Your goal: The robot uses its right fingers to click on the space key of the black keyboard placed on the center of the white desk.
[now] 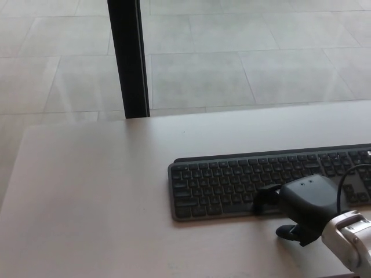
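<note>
On the desk point(104, 191), a black keyboard point(232, 182) lies flat, its right end running out of the picture. Right hand point(301, 205): rests over the keyboard's near edge, knuckles up, entering from the lower right on a silver wrist point(351, 240). Fingers point(265, 197): reach left of the palm and lie down on the bottom key row, about where the space key sits; the exact key under them is hidden, and whether it is pressed cannot be told. Thumb point(288, 233): just below the palm, over bare desk, clear of the keys. Nothing is held; the thumb stands apart from the fingers. Beyond the hand, past the desk's far edge, a dark post point(128, 58) rises from the tiled floor point(249, 52).
</note>
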{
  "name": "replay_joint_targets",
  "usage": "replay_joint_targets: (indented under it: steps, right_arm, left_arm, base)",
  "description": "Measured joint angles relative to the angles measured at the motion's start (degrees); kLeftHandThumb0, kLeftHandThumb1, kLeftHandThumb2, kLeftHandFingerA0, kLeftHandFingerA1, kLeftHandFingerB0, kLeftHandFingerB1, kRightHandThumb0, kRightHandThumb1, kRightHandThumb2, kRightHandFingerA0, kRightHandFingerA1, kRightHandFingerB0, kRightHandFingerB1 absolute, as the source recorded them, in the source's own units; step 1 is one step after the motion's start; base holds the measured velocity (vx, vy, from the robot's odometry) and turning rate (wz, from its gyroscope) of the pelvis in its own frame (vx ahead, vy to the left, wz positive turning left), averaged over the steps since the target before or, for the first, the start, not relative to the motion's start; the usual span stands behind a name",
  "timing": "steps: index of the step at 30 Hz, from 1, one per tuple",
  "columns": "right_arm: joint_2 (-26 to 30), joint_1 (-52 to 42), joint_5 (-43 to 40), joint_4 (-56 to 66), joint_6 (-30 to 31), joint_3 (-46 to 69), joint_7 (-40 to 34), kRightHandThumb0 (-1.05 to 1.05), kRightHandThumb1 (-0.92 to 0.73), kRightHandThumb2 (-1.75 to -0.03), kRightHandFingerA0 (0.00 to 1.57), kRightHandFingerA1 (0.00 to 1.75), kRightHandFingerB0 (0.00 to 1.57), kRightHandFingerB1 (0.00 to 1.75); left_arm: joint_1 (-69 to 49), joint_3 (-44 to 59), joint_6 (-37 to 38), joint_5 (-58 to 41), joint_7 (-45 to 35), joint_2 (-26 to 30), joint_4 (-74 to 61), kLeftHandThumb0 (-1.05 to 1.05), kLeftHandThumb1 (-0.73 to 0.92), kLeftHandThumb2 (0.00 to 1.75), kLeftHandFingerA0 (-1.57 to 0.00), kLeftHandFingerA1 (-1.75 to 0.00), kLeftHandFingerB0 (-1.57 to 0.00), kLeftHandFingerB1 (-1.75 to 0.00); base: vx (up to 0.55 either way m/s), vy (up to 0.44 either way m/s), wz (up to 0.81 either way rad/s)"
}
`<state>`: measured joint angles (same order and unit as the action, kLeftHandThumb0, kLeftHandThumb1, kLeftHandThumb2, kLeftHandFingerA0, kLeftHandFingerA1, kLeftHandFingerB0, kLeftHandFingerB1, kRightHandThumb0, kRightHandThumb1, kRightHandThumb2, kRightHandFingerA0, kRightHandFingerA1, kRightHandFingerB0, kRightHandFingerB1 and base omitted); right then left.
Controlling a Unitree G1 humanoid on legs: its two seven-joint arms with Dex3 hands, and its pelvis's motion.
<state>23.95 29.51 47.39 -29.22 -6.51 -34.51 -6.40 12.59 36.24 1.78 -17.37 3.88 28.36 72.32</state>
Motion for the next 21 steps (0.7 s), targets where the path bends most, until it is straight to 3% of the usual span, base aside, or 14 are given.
replay_joint_targets:
  steps: [21]
  right_arm:
    - [-0.8, -2.8, 2.2, 0.5, 1.4, -1.4, -4.4, -0.33, -0.60, -0.64, 0.73, 1.53, 0.62, 0.49]
  left_arm:
    - [0.4, -0.3, 0.0, 0.0, 0.0, 0.1, 0.0, -0.49, 0.71, 0.61, -0.67, -0.64, -0.50, -0.51]
  base:
    - [0.00, 0.000, 0.00]
